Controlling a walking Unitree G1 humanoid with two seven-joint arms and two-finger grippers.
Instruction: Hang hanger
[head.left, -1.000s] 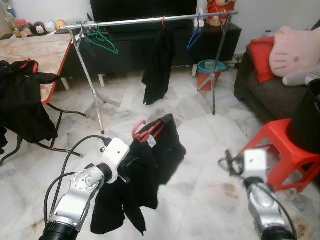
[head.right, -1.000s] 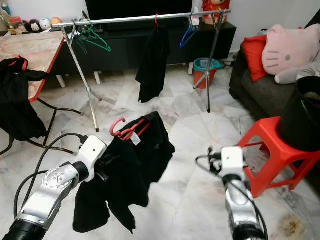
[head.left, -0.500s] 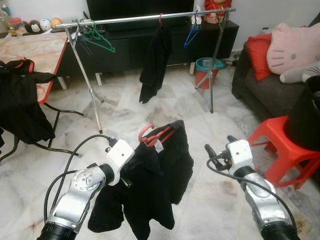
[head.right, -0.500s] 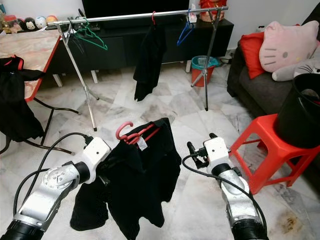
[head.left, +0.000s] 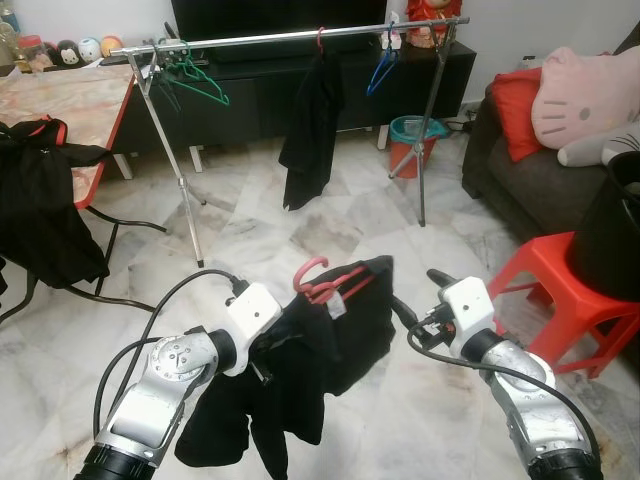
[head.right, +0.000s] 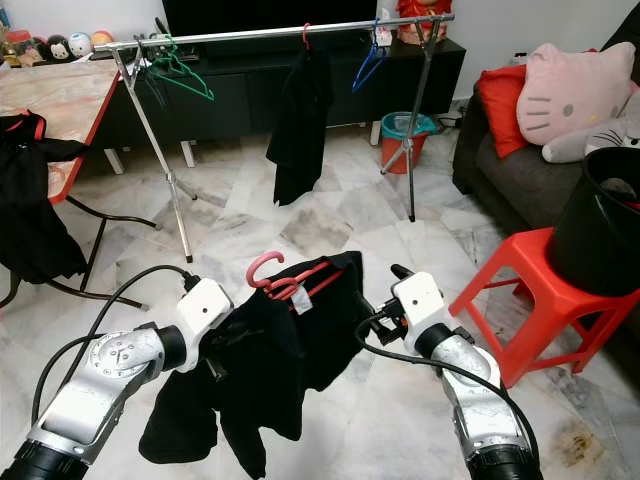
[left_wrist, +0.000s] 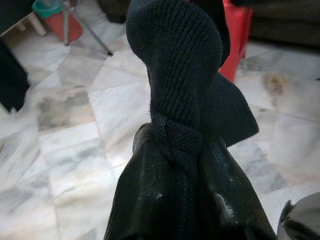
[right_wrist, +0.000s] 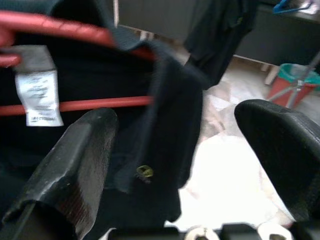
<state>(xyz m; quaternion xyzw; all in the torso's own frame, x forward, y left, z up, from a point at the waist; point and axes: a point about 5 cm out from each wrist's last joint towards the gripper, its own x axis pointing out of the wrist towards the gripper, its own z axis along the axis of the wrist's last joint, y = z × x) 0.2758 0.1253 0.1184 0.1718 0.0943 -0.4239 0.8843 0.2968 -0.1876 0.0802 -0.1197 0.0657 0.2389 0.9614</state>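
Note:
A red hanger (head.left: 314, 276) carries a black garment (head.left: 330, 340) low over the floor in front of me. My left gripper (head.left: 268, 352) is shut on the garment's shoulder, and knit fabric (left_wrist: 175, 75) is pinched between its fingers. My right gripper (head.left: 416, 296) is open at the garment's right edge. Its two fingers (right_wrist: 75, 155) stand wide apart before the hanger's red bar (right_wrist: 80, 34) and a white label (right_wrist: 40, 97). Farther off stands a silver clothes rail (head.left: 260, 38), with another black garment (head.left: 312, 130), green hangers (head.left: 200, 80) and a blue hanger (head.left: 381, 72) on it.
A red stool (head.left: 560, 290) with a black bin (head.left: 615, 225) stands at the right, in front of a dark sofa (head.left: 520, 190) with a pink cushion (head.left: 585, 95). Black clothes (head.left: 40, 200) hang off the table at the left. A teal and red bucket (head.left: 412, 140) sits behind the rail.
My right gripper has swung left and up to the garment's right edge. The left arm has carried the hanger and garment a little right and back towards me.

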